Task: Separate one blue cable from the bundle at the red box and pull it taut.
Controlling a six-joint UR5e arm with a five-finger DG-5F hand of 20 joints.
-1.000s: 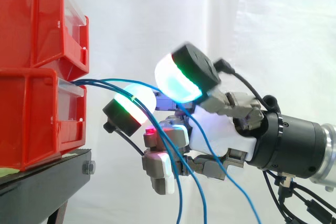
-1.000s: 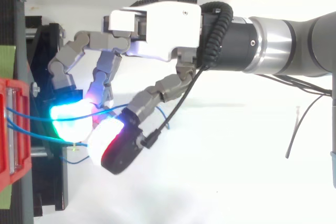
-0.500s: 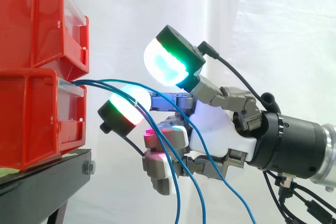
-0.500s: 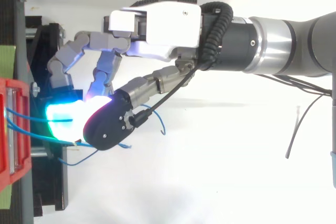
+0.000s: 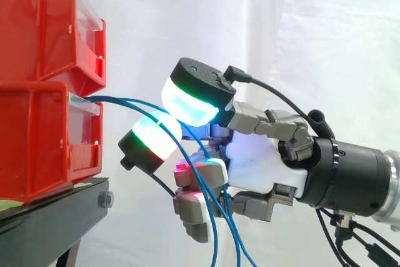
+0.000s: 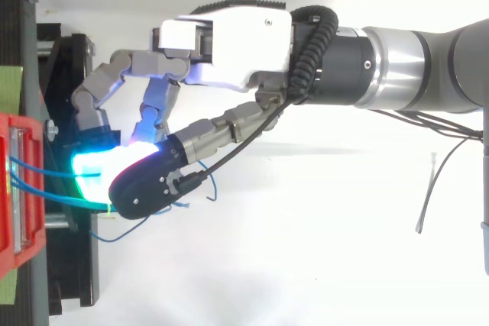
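The hand [image 5: 256,161] is closing on the bundle [image 5: 215,229] of blue cables, which is coming out of the front of the lower red box [image 5: 44,142] and drooping slack past the palm. Half a second ago the thumb was lifted high and well apart from the finger below; now its glowing pad [image 5: 187,103] is sitting low, just over the finger's pad [image 5: 153,136]. One blue cable [image 5: 125,100] is running between the two pads, so it looks pinched, though the contact itself is hard to make out. In the top view the thumb is likewise lying across the cyan pad [image 6: 92,166]. Judging by this, the separating grip is forming, and the pull away from the red box is not yet begun.
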